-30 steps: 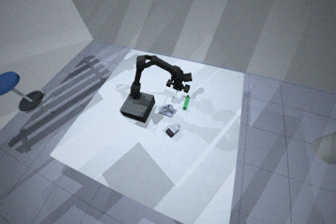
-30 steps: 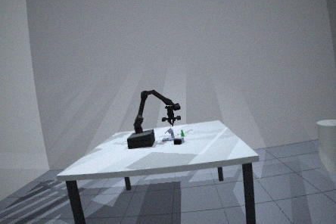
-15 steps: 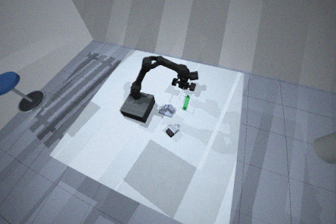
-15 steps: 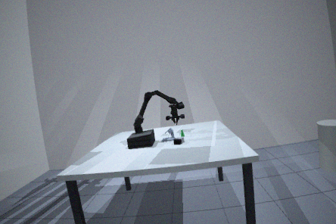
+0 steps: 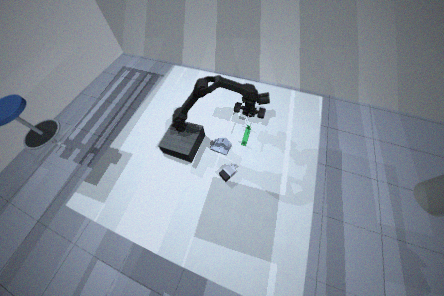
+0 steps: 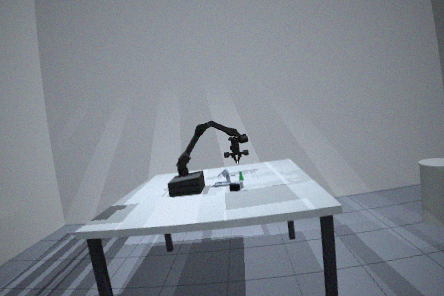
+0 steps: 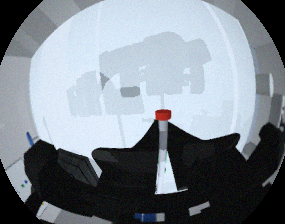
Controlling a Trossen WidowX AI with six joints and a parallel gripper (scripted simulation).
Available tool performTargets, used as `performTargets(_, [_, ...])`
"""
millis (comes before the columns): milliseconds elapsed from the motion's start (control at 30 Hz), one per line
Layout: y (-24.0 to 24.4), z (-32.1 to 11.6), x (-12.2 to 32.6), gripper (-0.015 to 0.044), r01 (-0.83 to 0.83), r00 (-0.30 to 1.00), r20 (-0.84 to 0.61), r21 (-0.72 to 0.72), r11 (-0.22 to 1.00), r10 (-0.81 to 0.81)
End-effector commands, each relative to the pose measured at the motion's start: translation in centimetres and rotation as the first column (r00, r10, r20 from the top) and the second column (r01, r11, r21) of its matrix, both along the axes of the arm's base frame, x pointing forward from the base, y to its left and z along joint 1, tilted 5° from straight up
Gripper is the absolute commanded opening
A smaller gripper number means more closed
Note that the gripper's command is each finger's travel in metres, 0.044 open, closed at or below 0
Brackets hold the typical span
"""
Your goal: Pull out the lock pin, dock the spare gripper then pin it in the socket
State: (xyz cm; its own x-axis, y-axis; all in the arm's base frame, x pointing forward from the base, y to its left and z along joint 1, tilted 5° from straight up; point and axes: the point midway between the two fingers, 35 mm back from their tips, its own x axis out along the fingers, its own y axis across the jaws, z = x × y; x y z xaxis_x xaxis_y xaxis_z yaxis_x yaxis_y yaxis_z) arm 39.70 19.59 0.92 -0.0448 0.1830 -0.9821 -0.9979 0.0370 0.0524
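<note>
claw point(image 5: 248, 118) point(image 6: 238, 162) point(image 7: 159, 123): pinching slim grey pin point(image 7: 163, 140) | cap: red, round | table point(image 5: 145, 212) point(image 6: 215, 219): white, flat

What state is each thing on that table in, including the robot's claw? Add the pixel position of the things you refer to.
Claw point(image 5: 248, 118) point(image 6: 237, 162) point(image 7: 163, 131): shut on the pin, raised above the table
Red-capped pin point(image 7: 163, 116): out of its holder, gripped
Green piece point(image 5: 246, 136) point(image 6: 241, 177): lying flat
Table point(image 5: 165, 222) point(image 6: 210, 216): standing on its legs

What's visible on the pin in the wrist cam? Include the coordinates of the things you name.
The lock pin point(image 7: 163, 136) has a slim pale grey, metallic-looking shaft and a wider, short red cap at one end. It is clamped between the gripper's point(image 7: 163, 125) dark fingers, cap protruding past them, held up off the table point(image 7: 193, 20). Its other end can't be made out.
</note>
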Motion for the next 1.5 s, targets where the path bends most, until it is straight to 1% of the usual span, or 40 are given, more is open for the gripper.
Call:
performTargets(0, [0.6, 0.0, 0.9, 0.0000, -0.015, 1.000, -0.001, 0.004, 1.000, 0.015])
performTargets(200, [0.8, -0.2, 1.2, 0.0000, -0.019, 1.000, 0.000, 0.004, 1.000, 0.019])
performTargets(1467, [0.9, -5.7, 0.9, 0.0000, -0.019, 1.000, 0.007, 0.003, 1.000, 0.019])
